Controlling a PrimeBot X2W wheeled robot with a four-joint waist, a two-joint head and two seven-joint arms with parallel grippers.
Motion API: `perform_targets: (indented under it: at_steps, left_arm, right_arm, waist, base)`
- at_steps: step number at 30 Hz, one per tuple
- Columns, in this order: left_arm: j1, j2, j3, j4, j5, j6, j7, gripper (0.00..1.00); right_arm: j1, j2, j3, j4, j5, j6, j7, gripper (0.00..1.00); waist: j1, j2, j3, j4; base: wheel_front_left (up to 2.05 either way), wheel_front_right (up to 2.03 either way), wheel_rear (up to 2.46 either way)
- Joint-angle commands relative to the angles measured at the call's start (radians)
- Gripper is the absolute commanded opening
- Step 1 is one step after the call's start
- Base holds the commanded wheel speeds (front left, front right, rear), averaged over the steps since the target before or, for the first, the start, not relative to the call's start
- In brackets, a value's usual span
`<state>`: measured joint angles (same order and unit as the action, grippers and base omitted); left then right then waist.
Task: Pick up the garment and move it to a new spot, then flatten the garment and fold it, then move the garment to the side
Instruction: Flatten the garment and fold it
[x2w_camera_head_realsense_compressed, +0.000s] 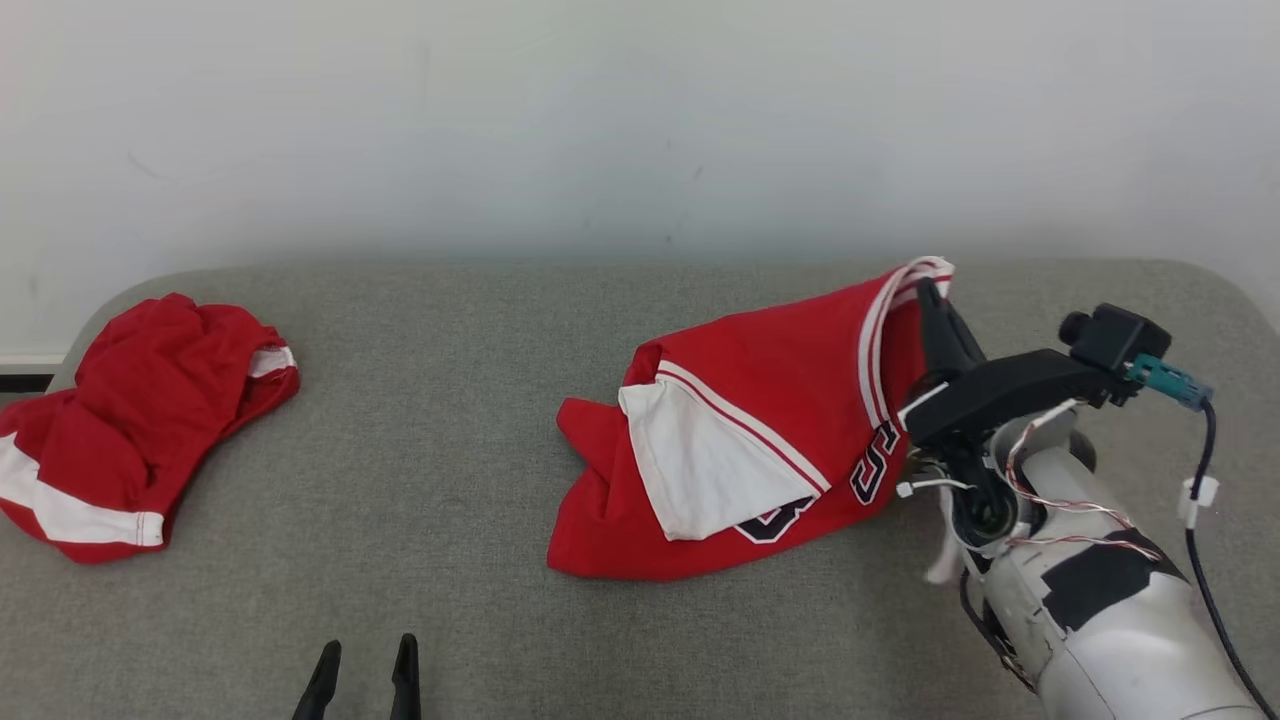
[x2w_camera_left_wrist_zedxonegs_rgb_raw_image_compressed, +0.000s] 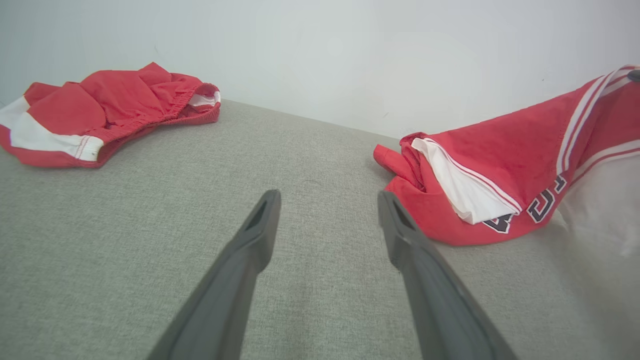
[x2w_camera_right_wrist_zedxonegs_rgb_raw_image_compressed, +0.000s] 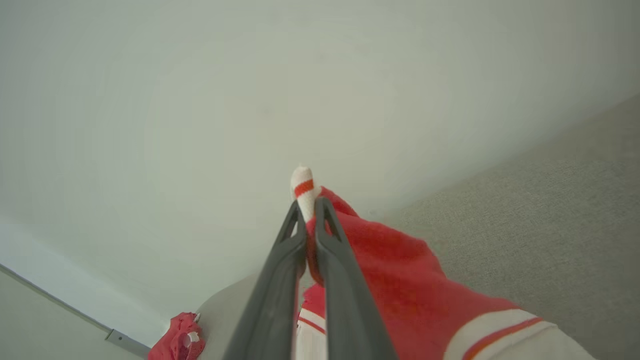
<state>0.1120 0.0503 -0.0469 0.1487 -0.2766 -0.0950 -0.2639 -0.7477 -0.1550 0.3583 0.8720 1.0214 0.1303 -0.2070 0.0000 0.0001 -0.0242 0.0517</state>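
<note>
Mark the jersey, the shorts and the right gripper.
jersey (x2w_camera_head_realsense_compressed: 760, 390), head view, red body panel.
shorts (x2w_camera_head_realsense_compressed: 130, 420), head view, red middle.
right gripper (x2w_camera_right_wrist_zedxonegs_rgb_raw_image_compressed: 309, 204), right wrist view, between fingertips shut on jersey trim.

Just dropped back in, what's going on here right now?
The right gripper is shut on the striped trim of the red jersey, holding that edge up off the grey surface while the rest lies crumpled on it. The left gripper is open and empty, low over the surface, apart from the jersey. Red shorts lie bunched at the far left. The jersey is not yet flattened or folded.
</note>
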Motion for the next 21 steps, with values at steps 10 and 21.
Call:
perform_targets:
  at_steps: [10,21]
  left_arm:
    - [-0.02,0.0,-0.022,0.001,-0.006,0.009,-0.001,1.0]
    - [-0.037,0.0,-0.049,0.009,-0.008,0.001,-0.001,1.0]
  right_arm:
    - [-0.185,0.095,0.088,-0.129,0.0,0.001,0.131,0.0]
    - [-0.473,0.104,0.214,-0.125,0.281,0.001,0.101,0.0]
  waist:
    - [0.0,-0.0001,0.002,0.023]
    - [0.0,-0.0001,0.029,0.127]
  base:
    - [0.0,0.0,0.0]
    - [0.0,0.0,0.0]
